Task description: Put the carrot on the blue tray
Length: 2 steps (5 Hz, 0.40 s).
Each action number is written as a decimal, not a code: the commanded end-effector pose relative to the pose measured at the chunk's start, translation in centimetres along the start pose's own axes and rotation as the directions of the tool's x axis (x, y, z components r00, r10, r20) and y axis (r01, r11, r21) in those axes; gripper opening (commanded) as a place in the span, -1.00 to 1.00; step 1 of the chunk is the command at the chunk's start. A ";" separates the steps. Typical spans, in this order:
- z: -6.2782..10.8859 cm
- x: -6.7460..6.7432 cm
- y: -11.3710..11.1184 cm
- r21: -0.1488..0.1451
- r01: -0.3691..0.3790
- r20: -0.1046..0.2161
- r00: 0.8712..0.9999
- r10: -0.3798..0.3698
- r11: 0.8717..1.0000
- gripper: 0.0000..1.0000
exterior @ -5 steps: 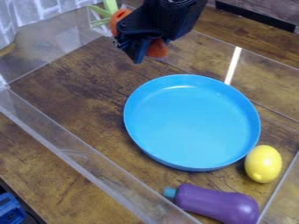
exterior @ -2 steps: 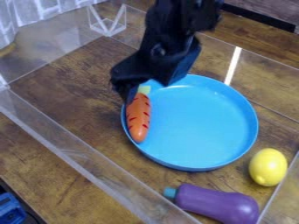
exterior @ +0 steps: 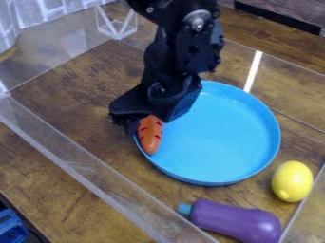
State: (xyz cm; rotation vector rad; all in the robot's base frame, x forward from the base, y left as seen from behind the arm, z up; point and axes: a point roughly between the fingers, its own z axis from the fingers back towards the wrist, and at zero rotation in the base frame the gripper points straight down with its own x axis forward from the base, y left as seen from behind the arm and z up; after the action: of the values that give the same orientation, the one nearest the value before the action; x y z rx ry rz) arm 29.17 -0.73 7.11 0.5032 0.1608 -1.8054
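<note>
The orange carrot (exterior: 150, 135) lies on the left edge of the blue tray (exterior: 222, 133), partly over the rim, with its tip pointing toward the front. My gripper (exterior: 147, 112) hangs right above the carrot's upper end and hides its green top. The dark fingers (exterior: 124, 109) stand spread, so the gripper is open. I cannot tell if the fingers still touch the carrot.
A yellow lemon (exterior: 290, 180) sits just off the tray's front right rim. A purple eggplant (exterior: 235, 222) lies at the front right. Clear plastic walls (exterior: 51, 142) border the wooden table at left and front, and a clear box (exterior: 117, 19) stands at the back left.
The gripper carried the carrot from the back left down to the tray's left edge and opened. The carrot now rests on the tray, and the gripper has shifted slightly left over the carrot's top.
</note>
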 end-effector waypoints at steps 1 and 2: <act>1.3 0.6 0.0 0.023 -0.023 0.003 1.000 0.023 0.999 1.00; -0.5 1.8 0.1 0.010 -0.039 0.000 0.999 0.039 0.999 -1.00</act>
State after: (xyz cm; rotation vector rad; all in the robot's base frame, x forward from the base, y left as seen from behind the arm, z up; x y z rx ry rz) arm 28.53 -1.50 5.06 0.4852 0.1783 -1.7695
